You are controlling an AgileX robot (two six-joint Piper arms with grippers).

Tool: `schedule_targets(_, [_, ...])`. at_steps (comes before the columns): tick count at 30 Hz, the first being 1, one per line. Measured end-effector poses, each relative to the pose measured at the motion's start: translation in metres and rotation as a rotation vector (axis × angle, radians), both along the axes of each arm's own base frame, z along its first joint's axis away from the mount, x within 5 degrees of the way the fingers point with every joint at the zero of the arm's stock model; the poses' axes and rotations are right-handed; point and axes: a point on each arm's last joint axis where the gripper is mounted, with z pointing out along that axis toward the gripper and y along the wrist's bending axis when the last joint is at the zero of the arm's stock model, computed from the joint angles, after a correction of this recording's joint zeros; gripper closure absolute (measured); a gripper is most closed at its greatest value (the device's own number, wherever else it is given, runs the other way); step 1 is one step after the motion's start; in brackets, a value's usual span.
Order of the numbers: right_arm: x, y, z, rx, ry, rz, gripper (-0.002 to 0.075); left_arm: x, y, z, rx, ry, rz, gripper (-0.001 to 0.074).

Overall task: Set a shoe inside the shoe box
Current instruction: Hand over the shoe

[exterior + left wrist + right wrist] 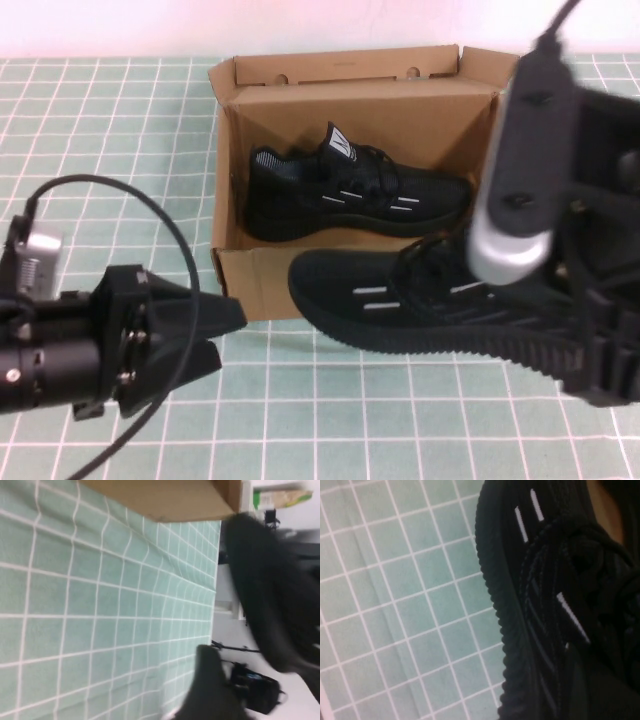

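The brown cardboard shoe box [262, 283] stands open at the middle back, its lid flap up behind it. One black sneaker [350, 195] lies inside it on its side. My right gripper [548, 300] is shut on the matching black shoe [400, 300] and holds it just above the mat in front of the box's right half, toe pointing left. In the right wrist view a dark finger [582, 680] presses on that shoe [530, 595] near the laces. My left gripper [222, 338] is open and empty at the lower left, pointing toward the box's front wall.
The green checked mat [330, 420] covers the table. In the left wrist view the box's front wall [165, 500] and the held shoe [265, 595] show beyond the mat. The left arm's black cable [150, 215] loops above the mat at the left.
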Motion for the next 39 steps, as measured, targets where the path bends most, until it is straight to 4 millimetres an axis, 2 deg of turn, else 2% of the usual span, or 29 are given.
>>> schedule_targets(4, [-0.007,-0.006,0.006,0.031,-0.009,0.001,0.0731,0.012,-0.004,-0.006,-0.074,0.034,-0.007,0.0292])
schedule_targets(10, [-0.008,-0.006,0.006,0.039,-0.001,0.003,0.0731,0.029,-0.012,-0.005,-0.275,0.049,-0.041,0.0284])
schedule_targets(18, [-0.008,-0.006,0.006,0.042,0.002,0.001,0.0731,0.048,-0.014,-0.020,-0.296,0.103,-0.030,0.0283])
schedule_targets(21, [-0.008,-0.005,0.006,0.048,0.003,0.003,0.0731,0.052,-0.018,-0.017,-0.294,0.091,-0.048,0.0283])
schedule_targets(28, [-0.009,-0.002,0.008,0.082,0.006,0.013,0.0731,0.059,-0.045,-0.002,-0.296,0.046,-0.162,0.0282])
schedule_targets(39, [-0.008,-0.003,0.008,0.079,0.000,0.010,0.0731,0.072,-0.080,-0.004,-0.241,0.057,-0.230,0.0280])
